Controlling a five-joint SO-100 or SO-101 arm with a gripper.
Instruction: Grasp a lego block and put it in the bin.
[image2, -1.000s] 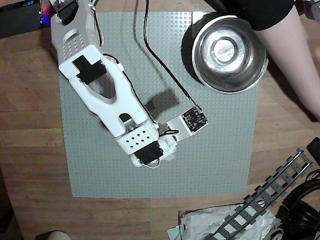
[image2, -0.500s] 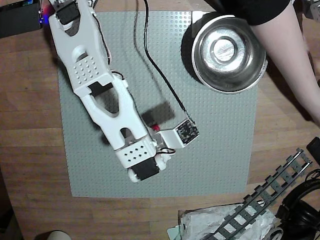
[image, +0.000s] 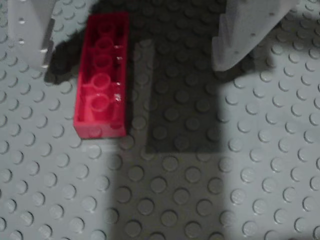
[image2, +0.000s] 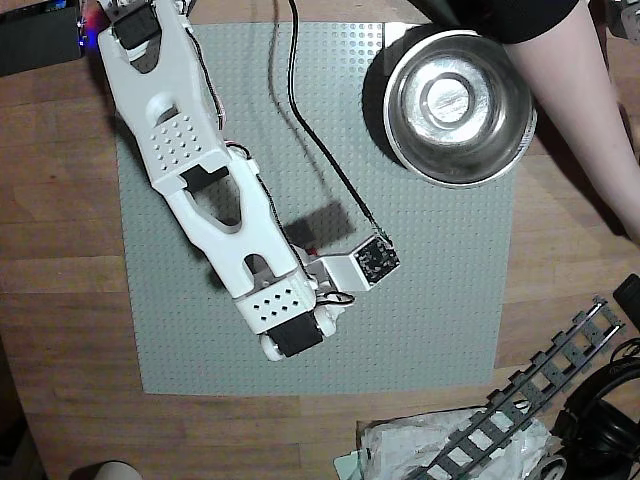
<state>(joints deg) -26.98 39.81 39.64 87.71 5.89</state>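
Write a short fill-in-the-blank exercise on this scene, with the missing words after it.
1. The lego block is coloured ____.
2. In the wrist view the block lies on the studded grey ____.
3. In the overhead view the bin holds ____ blocks.
4. The gripper has its jaws ____, one each side of the block.

Missing words: red; baseplate; no; open

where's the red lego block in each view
Wrist view: the lego block lies upper left on the studded baseplate, beside the left finger of the tool.
Overhead view: only a red sliver shows by the arm's wrist, mid-picture; the rest is hidden.
Shared landmark: the grey baseplate.
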